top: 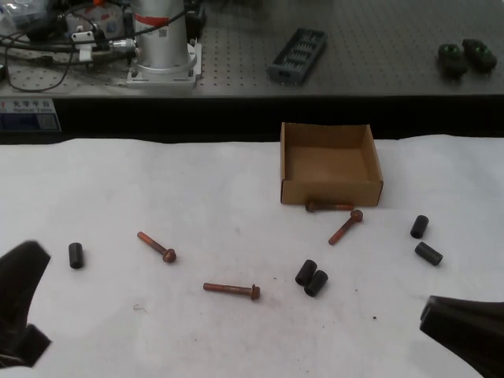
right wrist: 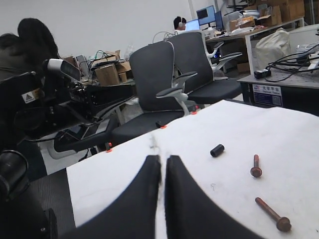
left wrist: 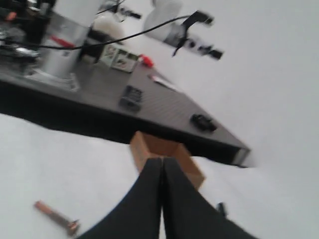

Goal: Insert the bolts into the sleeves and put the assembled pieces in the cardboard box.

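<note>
Bolts (top: 231,290), coppery; sleeves (right wrist: 216,150), matte black cylinders

You have bolts (top: 231,290) of coppery metal with a dull finish, and matt black sleeves (top: 312,277), plastic or rubber by the look. The cardboard box (top: 331,191) is plain matt brown. A white matt sheet covers the desk (top: 197,197). The left claw (left wrist: 162,160) looks like smooth black plastic.

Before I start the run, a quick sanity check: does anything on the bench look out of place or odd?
Nothing looks damaged or spilled. One bolt lies outside the cardboard box, right against its front wall, which looks like an awkward spot to grip. I also count five sleeves but only four bolts.
</note>
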{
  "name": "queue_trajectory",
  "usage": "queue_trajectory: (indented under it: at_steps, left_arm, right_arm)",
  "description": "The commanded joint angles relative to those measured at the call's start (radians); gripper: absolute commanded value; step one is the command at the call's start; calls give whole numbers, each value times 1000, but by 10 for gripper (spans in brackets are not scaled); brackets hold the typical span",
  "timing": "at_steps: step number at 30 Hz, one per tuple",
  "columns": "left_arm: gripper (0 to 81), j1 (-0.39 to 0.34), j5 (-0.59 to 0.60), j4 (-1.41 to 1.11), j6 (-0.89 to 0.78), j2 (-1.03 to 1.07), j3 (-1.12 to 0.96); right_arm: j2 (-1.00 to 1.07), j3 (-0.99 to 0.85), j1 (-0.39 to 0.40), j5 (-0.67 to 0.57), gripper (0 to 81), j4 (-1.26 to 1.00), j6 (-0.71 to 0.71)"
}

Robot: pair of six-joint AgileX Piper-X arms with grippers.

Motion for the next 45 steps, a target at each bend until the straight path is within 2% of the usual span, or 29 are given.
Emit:
queue_trajectory:
  at_steps: [1,4,11,13,17,20,23,26,30,35,37,42,45]
  left_arm:
    - [6,0,81,-85,-103,-8,-14]
    - [6,0,97,-111,-169,-8,-14]
    - [6,0,123,-128,-490,-8,-14]
    - [6,0,142,-116,-489,-8,-14]
    - [6,0,299,-92,-339,-8,-14]
    - [6,-2,338,21,-257,10,-48]
    - [6,-2,325,301,3,61,-180]
    - [6,-2,257,536,227,182,-342]
    - [6,-2,237,623,486,388,-495]
    - [1,-8,319,700,786,660,-659]
    - [41,-16,319,739,864,754,-704]
    - [239,-65,301,796,1022,989,-796]
    - [258,-116,301,796,1130,1085,-832]
  right_arm:
    - [-5,-9,-5,24,54,-80,72]
    - [-5,-9,-5,24,54,-80,94]
    - [-5,-9,-5,49,54,-89,158]
    - [-5,-9,-5,83,54,-100,158]
    - [-5,-9,-5,210,54,-101,168]
    - [-3,-48,-5,251,54,3,115]
    - [25,-146,-5,267,54,302,-10]
    - [81,-249,-5,306,54,490,-79]
    - [189,-342,-5,317,54,511,-154]
    - [341,-439,-5,316,54,528,-202]
    - [402,-488,-5,316,54,559,-225]
    - [498,-583,-17,393,54,655,-240]
    - [507,-598,-29,401,54,673,-240]
